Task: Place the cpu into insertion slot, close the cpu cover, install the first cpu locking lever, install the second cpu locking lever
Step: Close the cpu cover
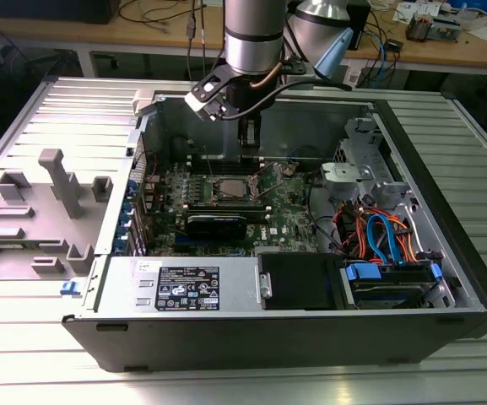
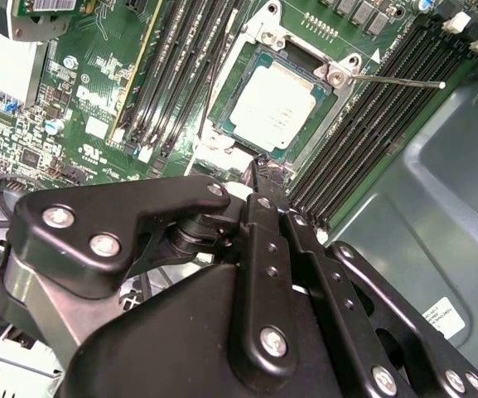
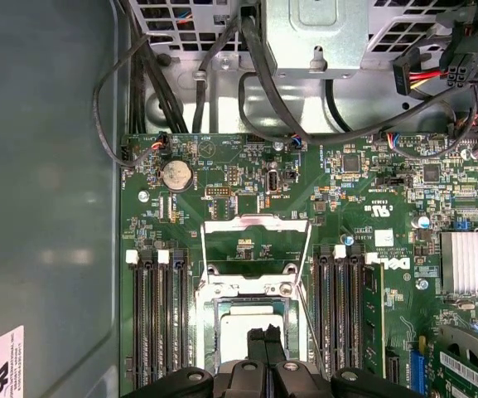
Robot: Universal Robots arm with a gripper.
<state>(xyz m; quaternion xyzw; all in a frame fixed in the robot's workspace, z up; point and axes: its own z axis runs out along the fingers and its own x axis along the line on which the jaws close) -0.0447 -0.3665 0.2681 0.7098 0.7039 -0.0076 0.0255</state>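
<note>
The cpu (image 2: pixel 272 104), a flat square chip with a dull silver top, lies inside the insertion slot (image 2: pixel 222 133) on the green motherboard. The cpu cover (image 3: pixel 255 224), a thin silver frame with a square window, is swung open on the right side of the slot (image 3: pixel 210 319) in the exterior view. A thin locking lever (image 2: pixel 396 81) sticks out sideways from one slot corner; a second lever (image 2: pixel 211 87) runs along the opposite side. My gripper (image 3: pixel 264 338) hangs just above the slot's edge, fingers shut with nothing between them. In the exterior view the gripper (image 1: pixel 250 159) reaches down into the open case, over the slot (image 1: pixel 229 187).
Long black memory slots (image 3: pixel 342 307) flank the insertion slot on both sides. A black card (image 1: pixel 216 221) lies in front of it, a power supply (image 1: pixel 184 287) along the case front, drives and coloured cables (image 1: pixel 378 240) at the exterior view's right. The case wall (image 2: pixel 437 215) is close by.
</note>
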